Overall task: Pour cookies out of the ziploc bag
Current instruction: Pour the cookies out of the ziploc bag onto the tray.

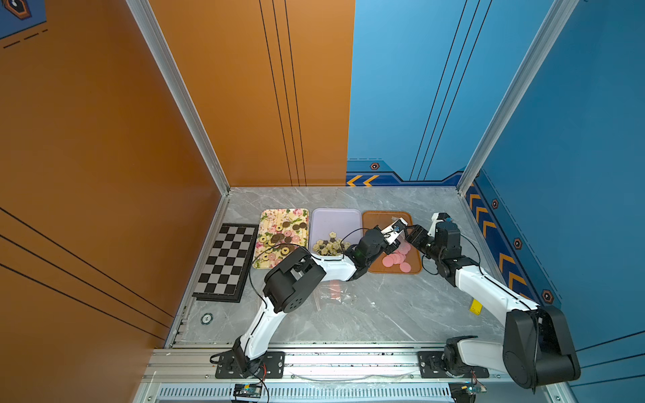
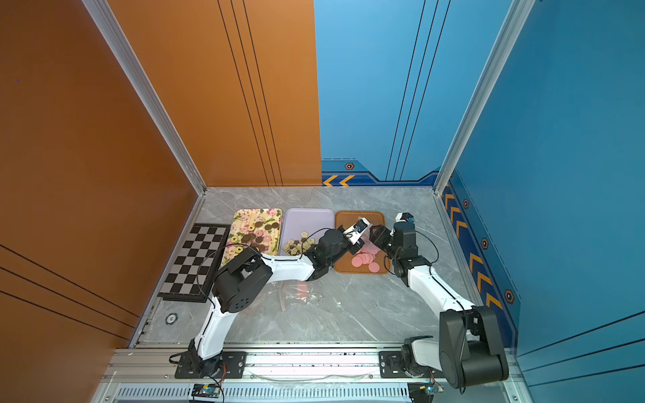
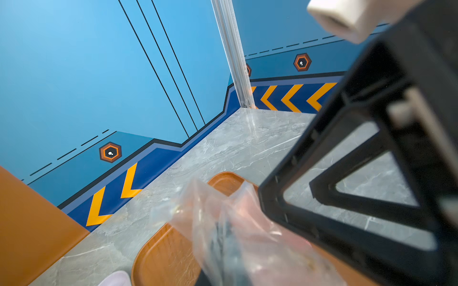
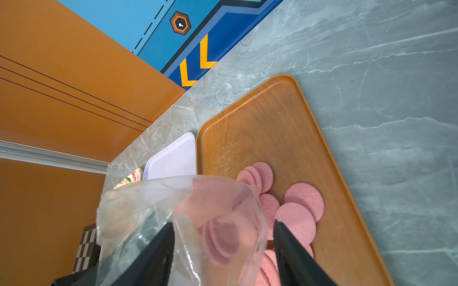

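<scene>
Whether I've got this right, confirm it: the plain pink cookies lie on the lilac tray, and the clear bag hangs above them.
Not quite. The plain pink cookies lie on the brown wood-grain tray, not the lilac tray; the right wrist view shows it. The clear bag does hang above them.
</scene>
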Motion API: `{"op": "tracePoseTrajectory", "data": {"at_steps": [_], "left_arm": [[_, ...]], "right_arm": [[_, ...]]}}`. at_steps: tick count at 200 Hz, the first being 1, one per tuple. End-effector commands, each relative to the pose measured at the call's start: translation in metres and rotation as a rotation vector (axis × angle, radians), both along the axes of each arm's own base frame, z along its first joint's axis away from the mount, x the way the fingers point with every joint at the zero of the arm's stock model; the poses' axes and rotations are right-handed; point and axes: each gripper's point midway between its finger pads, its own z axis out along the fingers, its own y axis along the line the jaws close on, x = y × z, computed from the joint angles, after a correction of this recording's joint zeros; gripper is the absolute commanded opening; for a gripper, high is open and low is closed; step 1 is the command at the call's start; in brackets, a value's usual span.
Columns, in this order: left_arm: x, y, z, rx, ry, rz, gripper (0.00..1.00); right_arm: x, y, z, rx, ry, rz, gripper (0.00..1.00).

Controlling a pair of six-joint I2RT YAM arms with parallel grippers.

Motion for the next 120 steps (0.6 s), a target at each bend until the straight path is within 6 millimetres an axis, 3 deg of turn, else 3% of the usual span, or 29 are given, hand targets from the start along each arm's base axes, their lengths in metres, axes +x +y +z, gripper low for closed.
{"op": "tracePoseTrajectory", "data": {"at_steps": [1, 17, 29, 38, 56, 67, 75, 100, 120], "left_arm": [[-0.004, -0.006, 0.012, 0.005, -0.041, -0.006, 0.00], [0.012, 0.002, -0.009, 0.025, 0.034, 0.042, 0.00], [-0.006, 0.010, 0.017, -0.092, -0.001, 0.003, 0.00], [-0.005, 0.008, 0.024, -0.086, -0.013, -0.004, 0.00], [0.012, 0.009, -0.006, 0.005, 0.064, 0.035, 0.00], [0.002, 0.024, 0.013, -0.184, 0.073, -0.001, 0.00], [0.007, 0.037, 0.025, -0.285, 0.094, -0.019, 0.00], [0.025, 0.057, 0.024, -0.393, 0.258, -0.131, 0.00], [0.026, 0.075, 0.031, -0.445, 0.223, -0.120, 0.00]], "right_arm": [[-0.001, -0.006, -0.002, 0.011, -0.003, -0.032, 0.65], [0.000, -0.006, -0.007, 0.008, 0.010, -0.034, 0.65], [0.001, -0.007, -0.010, 0.010, 0.016, -0.036, 0.65], [0.002, -0.006, -0.010, 0.013, 0.017, -0.033, 0.65], [0.003, -0.003, -0.014, 0.016, 0.027, -0.020, 0.65], [0.005, -0.004, -0.018, 0.009, 0.036, -0.023, 0.65], [0.005, -0.006, -0.022, -0.006, 0.043, -0.034, 0.65], [0.009, -0.010, -0.029, 0.004, 0.034, -0.044, 0.65], [0.010, -0.009, -0.032, 0.009, 0.030, -0.040, 0.65]]}}
